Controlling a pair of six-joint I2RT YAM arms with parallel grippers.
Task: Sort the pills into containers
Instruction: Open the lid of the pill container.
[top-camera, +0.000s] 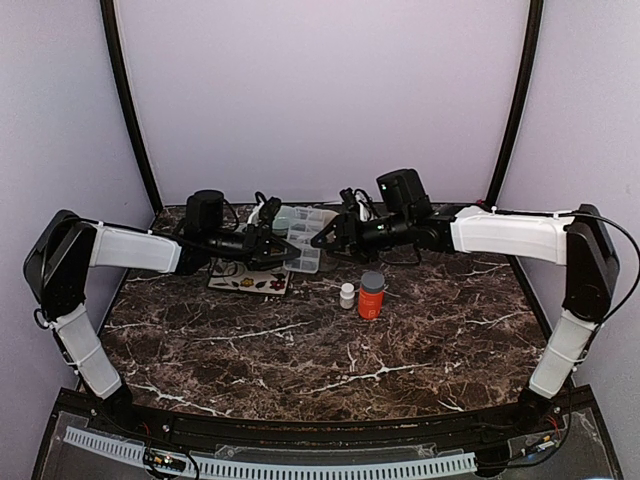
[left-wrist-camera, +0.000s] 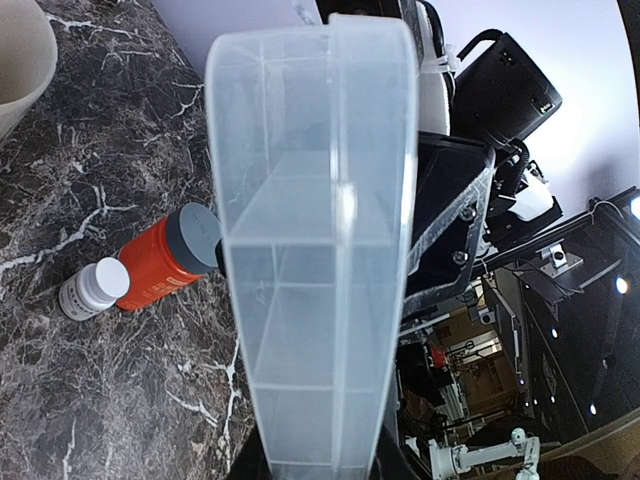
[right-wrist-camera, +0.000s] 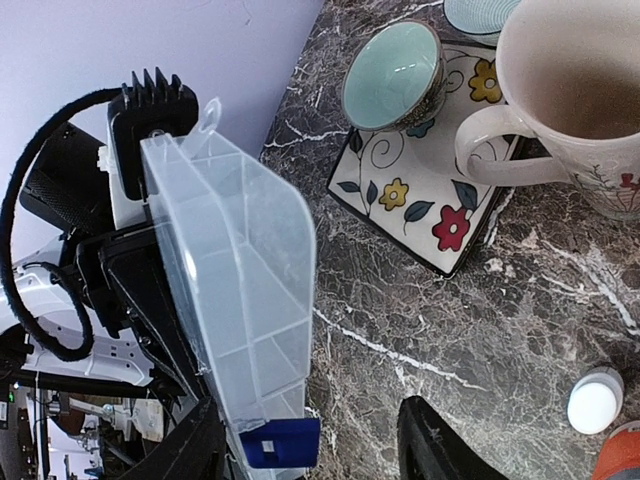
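A clear plastic compartment box (top-camera: 305, 243) hangs above the table between the two arms. Its dividers show in the left wrist view (left-wrist-camera: 320, 250), and its cells look empty. My left gripper (left-wrist-camera: 320, 468) is shut on one end of it. The other end, with a blue latch (right-wrist-camera: 280, 442), lies between the fingers of my right gripper (right-wrist-camera: 315, 450). That gripper is open, and its right finger (right-wrist-camera: 440, 445) stands well clear of the box (right-wrist-camera: 235, 290). No pills show in any view. An orange bottle (top-camera: 371, 296) and a small white bottle (top-camera: 347, 295) stand mid-table.
A floral tile (right-wrist-camera: 430, 190) at the back left carries a teal bowl (right-wrist-camera: 392, 75) and a white mug (right-wrist-camera: 580, 100) stands beside it. The two bottles (left-wrist-camera: 160, 265) stand just right of the tile. Curtain walls close the back and sides.
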